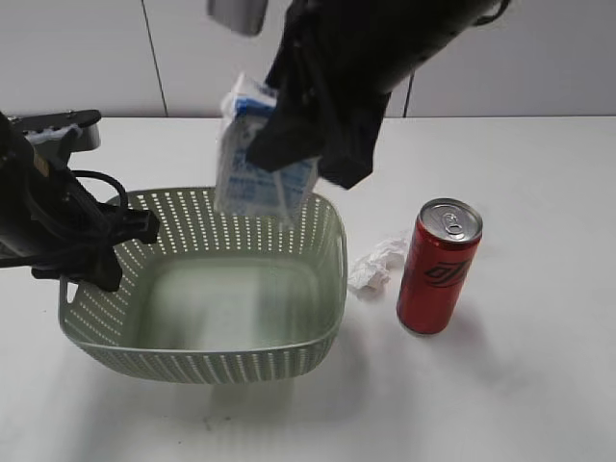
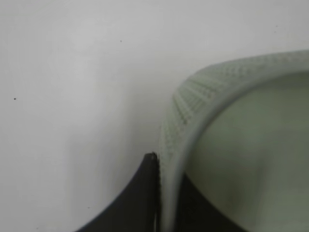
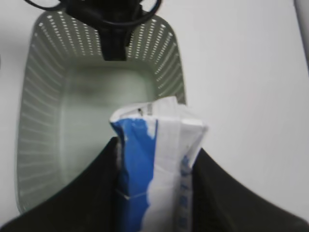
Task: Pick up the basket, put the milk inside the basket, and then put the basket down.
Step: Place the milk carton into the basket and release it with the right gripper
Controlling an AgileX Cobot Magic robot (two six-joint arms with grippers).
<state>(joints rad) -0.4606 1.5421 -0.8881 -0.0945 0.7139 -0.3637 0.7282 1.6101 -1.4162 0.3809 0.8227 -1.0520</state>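
The scene contains one basket (image 1: 207, 308), one milk carton (image 1: 258, 159), one red can (image 1: 439, 267) and one crumpled white scrap (image 1: 377, 262), all on or above a white bench (image 1: 539, 385). In the exterior view the basket occupies the lower left of centre of the frame, its perforated walls visible on all four sides and its interior holding nothing. The left gripper (image 1: 101, 252) sits at the left edge of the frame and is clamped on the basket's left wall, one finger inside and one outside; the left wrist view confirms this, showing a dark finger (image 2: 140, 198) pressed against the outer face of the basket rim (image 2: 193, 111) at the lower centre of that frame. Whether the basket base touches the bench cannot be determined. The right gripper (image 1: 308, 144) enters from the top centre of the exterior view and holds the milk carton between its two fingers; the carton hangs tilted above the basket's far rim, clear of the basket floor. In the right wrist view the carton (image 3: 154, 169) fills the lower centre, gripped on both sides, with the basket (image 3: 43, 145) behind it at upper left. The red can stands upright at centre right, well apart from the basket, with the white scrap between them, just beside the can.
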